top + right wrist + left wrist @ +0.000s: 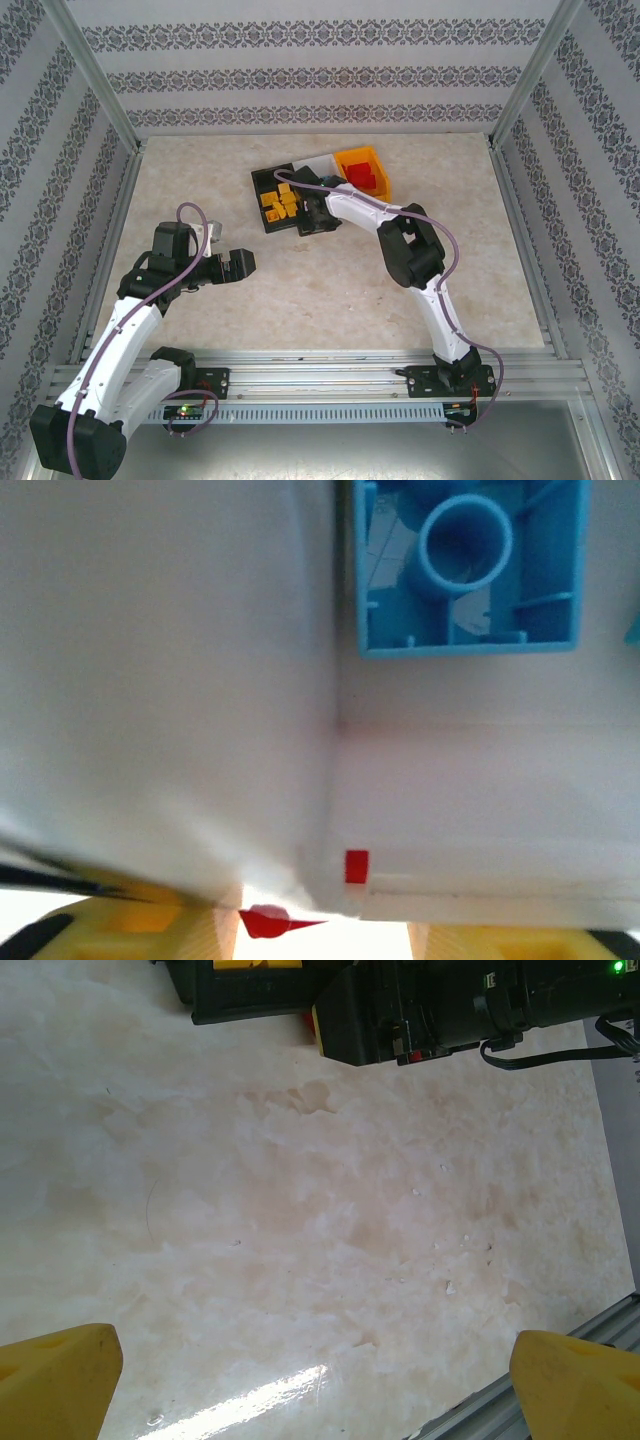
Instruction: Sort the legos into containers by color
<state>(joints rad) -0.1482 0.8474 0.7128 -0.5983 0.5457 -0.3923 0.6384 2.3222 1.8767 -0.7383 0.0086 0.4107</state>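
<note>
Three containers stand in a row: a black one point(258, 185) with yellow legos point(280, 203), a white one point(312, 165), and an orange-yellow one point(362, 155) with red legos point(365, 177). My right gripper point(315, 212) is low at the near side of the black and white bins. Its view is pressed against the white bin point(150, 680), where a blue lego point(465, 570) lies upside down. A red lego point(265, 920) sits against the left finger of the right gripper point(325, 935), with a gap to the other finger. My left gripper point(243, 262) hangs open over bare table.
The left wrist view shows my left gripper point(315, 1400) over marbled table, the right arm's black wrist point(440, 1010), the black bin point(250, 1000) and a red sliver point(309, 1022) under that wrist. Aluminium rails and patterned walls enclose the table.
</note>
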